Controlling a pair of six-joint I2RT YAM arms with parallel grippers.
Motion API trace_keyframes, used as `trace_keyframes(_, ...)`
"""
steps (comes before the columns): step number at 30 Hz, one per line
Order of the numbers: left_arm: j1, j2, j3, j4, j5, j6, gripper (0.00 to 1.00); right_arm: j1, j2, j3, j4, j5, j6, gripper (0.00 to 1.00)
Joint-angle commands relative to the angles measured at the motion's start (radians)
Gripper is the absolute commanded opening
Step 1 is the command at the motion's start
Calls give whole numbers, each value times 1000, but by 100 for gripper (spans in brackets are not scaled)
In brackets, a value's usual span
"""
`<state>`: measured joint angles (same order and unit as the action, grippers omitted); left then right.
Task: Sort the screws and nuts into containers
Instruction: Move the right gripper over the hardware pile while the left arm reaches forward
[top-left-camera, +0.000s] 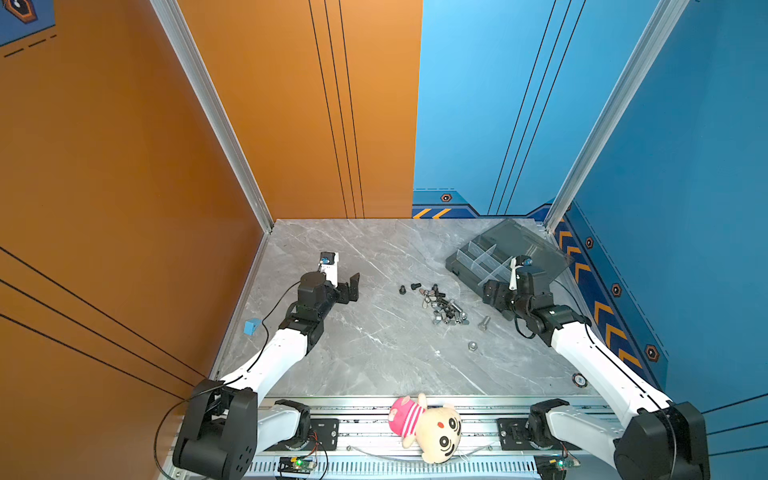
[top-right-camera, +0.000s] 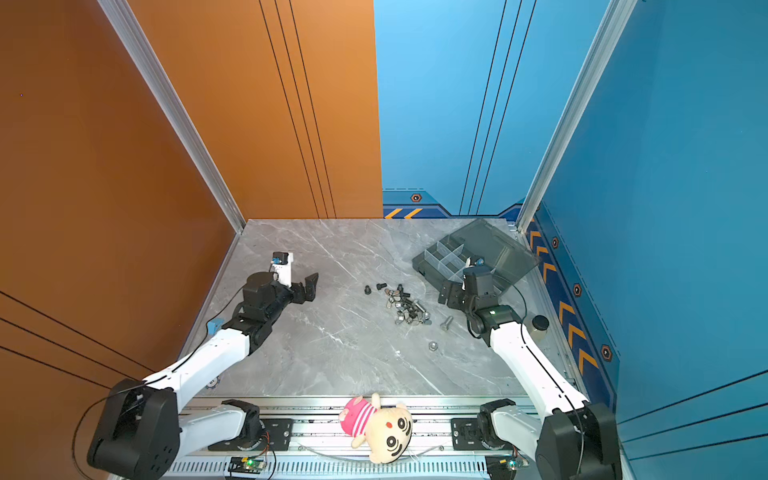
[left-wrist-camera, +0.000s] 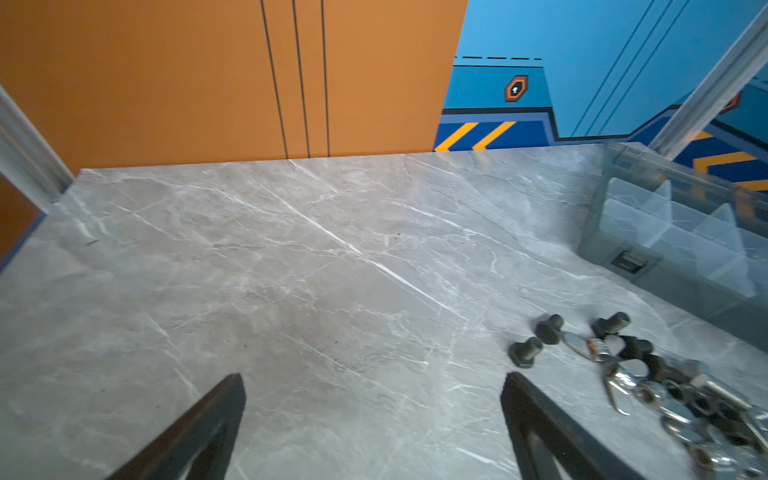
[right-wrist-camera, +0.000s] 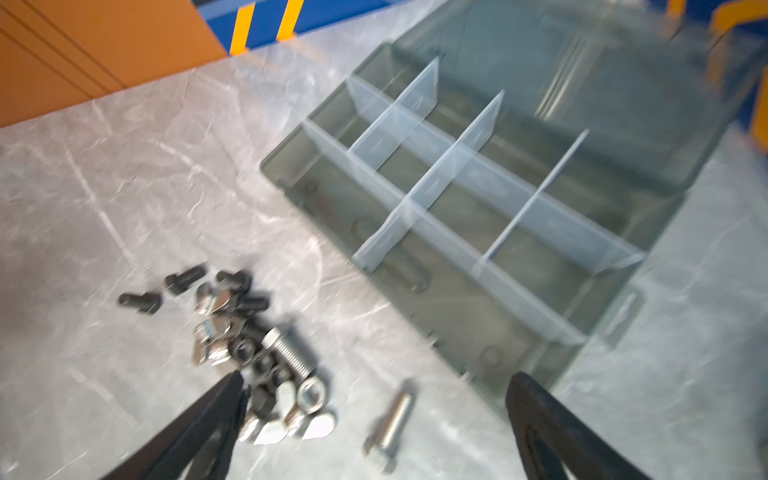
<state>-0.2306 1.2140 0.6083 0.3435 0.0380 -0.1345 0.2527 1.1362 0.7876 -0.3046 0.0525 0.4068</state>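
Grey marble tabletop, orange wall L, blue wall R; left tool & right tool both released, empty.

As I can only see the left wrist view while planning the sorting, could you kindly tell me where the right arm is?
Observer: The right gripper hovers by the box, right of the pile of screws and nuts, jaws wide open and empty.
Operator: Thank you; is anything lying apart from the pile?
Observer: A larger silver bolt lies alone just right of it.
Operator: Anything else?
Observer: One nut sits alone, nearer the robot.
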Motion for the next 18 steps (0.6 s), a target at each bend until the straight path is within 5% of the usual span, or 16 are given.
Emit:
trace_keyframes(1, -3, 33, 48, -61, 137, -114, 98, 73, 33, 53, -76, -2, 148, 100)
trace_keyframes(6, -6, 124, 138, -124, 303, -204, 98, 188, 130, 105, -57, 6, 223, 99)
trace_keyframes(18, 8, 249, 223, -180, 417, -366, 98, 340, 418, 304, -146, -6, 196, 79)
